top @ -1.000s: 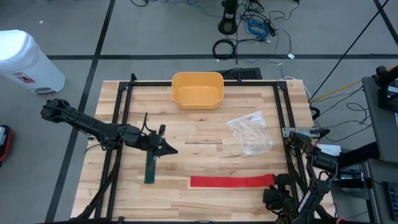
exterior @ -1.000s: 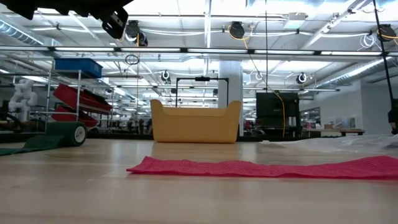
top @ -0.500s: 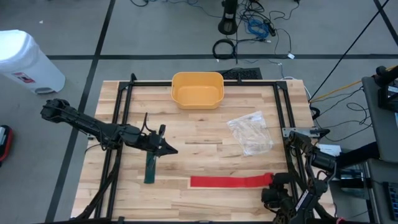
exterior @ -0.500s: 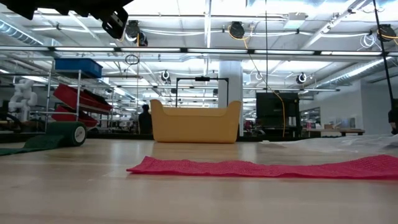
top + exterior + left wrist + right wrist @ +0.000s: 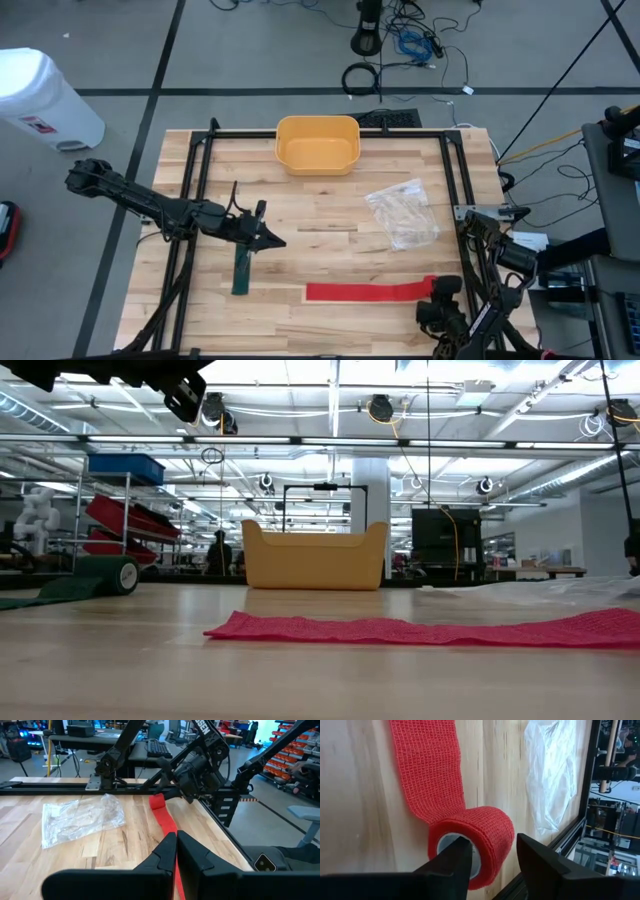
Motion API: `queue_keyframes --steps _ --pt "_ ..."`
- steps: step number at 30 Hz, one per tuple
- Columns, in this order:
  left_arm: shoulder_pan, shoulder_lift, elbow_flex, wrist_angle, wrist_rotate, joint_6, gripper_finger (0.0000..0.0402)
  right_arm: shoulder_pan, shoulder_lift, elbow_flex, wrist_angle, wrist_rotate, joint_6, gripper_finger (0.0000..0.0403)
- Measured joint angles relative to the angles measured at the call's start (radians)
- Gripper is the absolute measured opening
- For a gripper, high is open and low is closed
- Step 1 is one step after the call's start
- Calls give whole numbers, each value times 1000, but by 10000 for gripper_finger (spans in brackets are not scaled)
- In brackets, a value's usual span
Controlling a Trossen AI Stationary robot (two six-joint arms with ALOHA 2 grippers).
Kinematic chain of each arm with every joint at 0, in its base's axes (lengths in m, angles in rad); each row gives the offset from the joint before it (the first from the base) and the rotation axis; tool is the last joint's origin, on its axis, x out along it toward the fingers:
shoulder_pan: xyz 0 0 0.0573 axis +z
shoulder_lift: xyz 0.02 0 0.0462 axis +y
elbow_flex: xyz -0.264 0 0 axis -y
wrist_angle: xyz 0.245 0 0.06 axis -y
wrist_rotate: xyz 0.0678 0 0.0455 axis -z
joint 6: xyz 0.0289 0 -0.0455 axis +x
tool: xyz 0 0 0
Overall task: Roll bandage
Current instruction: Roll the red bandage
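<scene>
The red bandage point(image 5: 368, 291) lies mostly unrolled in a flat strip along the bench's point(image 5: 330, 225) near edge, its rolled end point(image 5: 479, 841) at the right. The right pincer point(image 5: 492, 851) sits at that roll with one finger point(image 5: 452, 857) at the core and the other outside; it looks like a grip, though I cannot tell whether it has clamped. The left pincer point(image 5: 176, 851) hangs clenched and empty above the green bandage point(image 5: 240, 270).

A grey floor point(image 5: 250, 45) with dark seams surrounded the wooden worktop point(image 5: 330, 215). A white bin point(image 5: 40, 95) stood nearby, cables point(image 5: 410, 45) lay tangled beyond, and ceiling lights point(image 5: 300, 410) shone over shelving point(image 5: 125, 510) where a person point(image 5: 218, 550) stood.
</scene>
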Motion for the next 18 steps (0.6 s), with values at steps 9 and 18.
queue_keyframes --steps 9,18 --pt "0 0 0 0 0 0 18 -2 0 0 0 0 -6 82" --pt "0 0 0 0 0 0 18 -2 0 1 -6 -1 2 36"
